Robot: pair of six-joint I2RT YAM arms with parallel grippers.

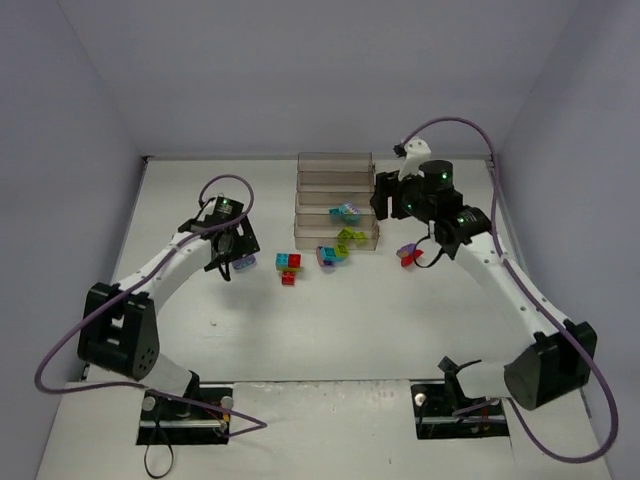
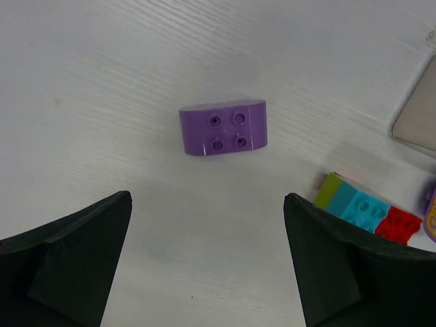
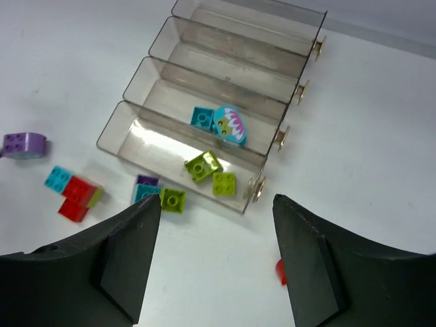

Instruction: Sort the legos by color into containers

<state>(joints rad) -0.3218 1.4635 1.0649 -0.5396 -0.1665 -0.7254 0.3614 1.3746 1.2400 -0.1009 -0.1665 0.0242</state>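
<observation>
The legos (image 1: 288,265) are partly in the containers (image 3: 146,139) and partly loose on the surface (image 2: 102,82). In the rack, the front tray, the one next to the loose pieces, holds two lime bricks (image 3: 203,165). The tray behind it holds a teal brick (image 3: 201,117) and an oval teal piece (image 3: 229,124) with a pink print.

Just in front of the rack you have a purple, cyan and lime cluster (image 3: 157,193). A little further out lies a cyan, red and lime cluster (image 3: 71,194). A single purple brick (image 2: 223,127) lies alone, well apart from the rack.

Your left fingers (image 2: 68,266) are spread wide above that purple brick and do not touch it. Your right fingers (image 3: 122,266) are also apart, with nothing pinched between them, and hover high beside the rack's right end. A red piece (image 3: 280,271) shows at the inner edge of one right finger. It does not touch the finger.
</observation>
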